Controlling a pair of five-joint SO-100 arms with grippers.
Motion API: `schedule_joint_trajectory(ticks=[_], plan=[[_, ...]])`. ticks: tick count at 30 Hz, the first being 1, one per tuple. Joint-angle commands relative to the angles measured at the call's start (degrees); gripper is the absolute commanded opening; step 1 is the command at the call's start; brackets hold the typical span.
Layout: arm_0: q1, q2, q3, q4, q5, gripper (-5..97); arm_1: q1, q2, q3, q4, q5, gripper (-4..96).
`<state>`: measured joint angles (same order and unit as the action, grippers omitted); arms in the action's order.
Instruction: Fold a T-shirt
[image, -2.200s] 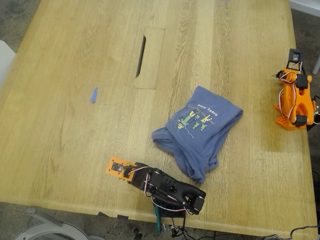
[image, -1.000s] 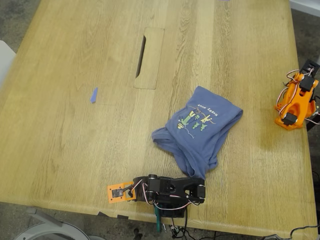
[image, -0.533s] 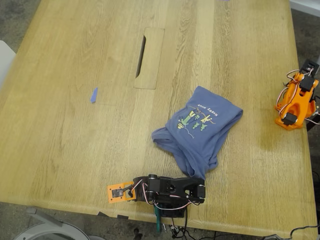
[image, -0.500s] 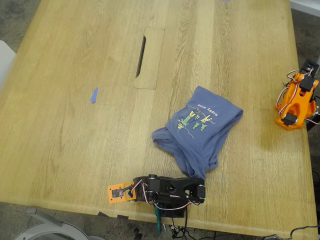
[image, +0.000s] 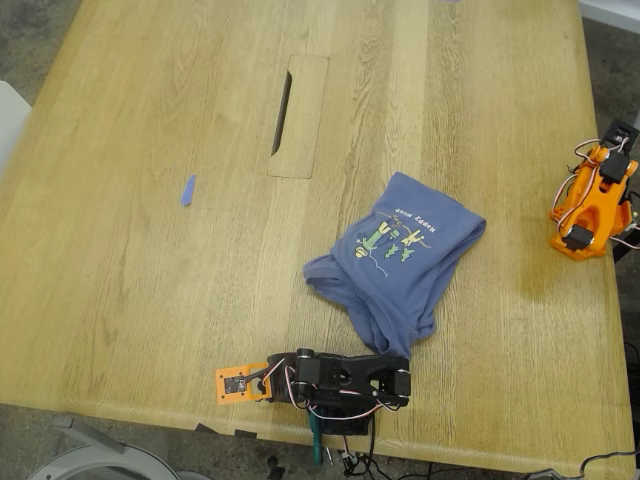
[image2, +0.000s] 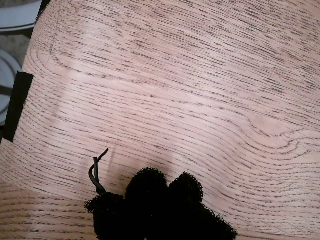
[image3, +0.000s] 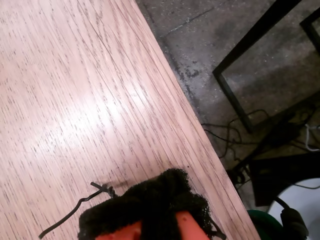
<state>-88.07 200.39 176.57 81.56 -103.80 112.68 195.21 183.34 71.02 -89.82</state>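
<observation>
Gripper one first: my first gripper (image2: 165, 189) showed as two black fuzzy pads (image2: 145, 186) pressed together over bare wood, nothing between them, so clenched on nothing. Its fingers beyond the pads were cut off by the frame edge. A loose black thread (image2: 96, 172) stuck out beside the pads. In the exterior view this was the black arm (image: 345, 378) lying flat along the table's near edge, orange tip (image: 238, 384) toward the exterior view's left.

My second gripper (image3: 150, 200) was one lump of black fuzz with an orange part in front; could not tell whether it was released or clenched. It hung over the table (image: 150, 280) at its edge, with floor, cables and a black frame beyond. It belonged to the orange arm (image: 590, 205), folded up at the exterior view's right edge and partly cropped.

T-shirt (image: 400, 265) lay on the table between the two arms, touching neither gripper and seen in neither wrist view. It was bunched, not flat; sleeves and collar could not be made out. Long axis ran from the exterior view's upper right down to a narrow end just beside the black arm. Chest print (image: 388, 238) faced up, its white text too small to read. One rumpled lobe pushed out toward the exterior view's left.

Small blue scrap (image: 188, 190) lay well apart, toward the exterior view's left.
</observation>
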Motion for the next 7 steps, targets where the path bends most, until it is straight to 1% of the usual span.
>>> schedule_joint_trajectory(ticks=[1, 4, 7], plan=[[-0.9, 6.3, -1.0, 0.4, 0.0, 0, 1.1, -0.2, 4.0, 0.6, -2.4, 0.0], [-0.9, 6.3, -1.0, 0.4, -0.2, 0, 1.1, -0.2, 4.0, 1.0, -5.2, 0.0], [-0.8, 6.3, -1.0, 0.4, -1.7, 0, 1.1, -0.2, 4.0, 1.0, -5.4, 0.0]])
